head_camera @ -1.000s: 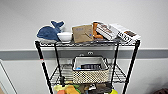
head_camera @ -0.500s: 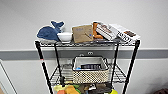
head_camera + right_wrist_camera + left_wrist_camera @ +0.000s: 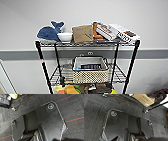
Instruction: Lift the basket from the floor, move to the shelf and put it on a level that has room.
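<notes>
Now | basket (image 3: 90,70) on shelf (image 3: 131,60) second tier | arms lowered over floor (image 3: 94,112) | tool state unclear

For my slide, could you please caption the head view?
Woven basket resting on the black wire rack's second tier, beneath a top tier holding a plush whale and white bowl.

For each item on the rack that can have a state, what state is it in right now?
basket: upright on the second tier, open-topped, a dark item inside.
whale toy: lying on the top tier, beside the bowl.
bowl: upright on the top tier.
brown box: standing on edge, leaning back.
white boxes: tilted, leaning against each other at the top tier's right end.
</notes>
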Tool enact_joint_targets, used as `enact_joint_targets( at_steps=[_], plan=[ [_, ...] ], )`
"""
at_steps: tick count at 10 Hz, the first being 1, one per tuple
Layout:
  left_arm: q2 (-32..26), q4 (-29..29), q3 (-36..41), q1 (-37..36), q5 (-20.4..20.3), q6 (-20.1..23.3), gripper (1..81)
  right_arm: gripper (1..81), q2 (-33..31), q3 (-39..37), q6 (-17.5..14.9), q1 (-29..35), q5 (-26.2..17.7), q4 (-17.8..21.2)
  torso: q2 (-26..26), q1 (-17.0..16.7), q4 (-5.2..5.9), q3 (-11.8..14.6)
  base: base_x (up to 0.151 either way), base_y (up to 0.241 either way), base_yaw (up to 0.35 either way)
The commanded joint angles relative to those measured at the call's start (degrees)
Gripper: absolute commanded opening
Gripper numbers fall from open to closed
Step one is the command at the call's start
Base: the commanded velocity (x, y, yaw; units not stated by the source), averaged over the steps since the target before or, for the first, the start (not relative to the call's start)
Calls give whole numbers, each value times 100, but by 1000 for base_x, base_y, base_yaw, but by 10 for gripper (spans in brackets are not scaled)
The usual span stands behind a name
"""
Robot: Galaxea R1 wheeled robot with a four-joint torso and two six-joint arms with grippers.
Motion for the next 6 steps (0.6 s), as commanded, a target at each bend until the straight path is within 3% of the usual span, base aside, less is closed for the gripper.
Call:
enact_joint_targets(
  at_steps=[1, 4, 6],
  plan=[
    [517, 214, -738, -135, 280, 34, 811, 811, 576, -826, -19, 12, -177, -438, 0, 7, 0, 0, 0, 0, 0],
    [825, 196, -1187, -127, 343, 17, 811, 811, 849, -1081, -10, -75, -212, -657, 0, 7, 0, 2, 0, 0, 0],
    [1062, 205, -1459, -135, 799, 25, 811, 811, 963, -1091, -10, -111, -282, -781, -2, 7, 0, 4, 0, 0, 0]
  ],
)
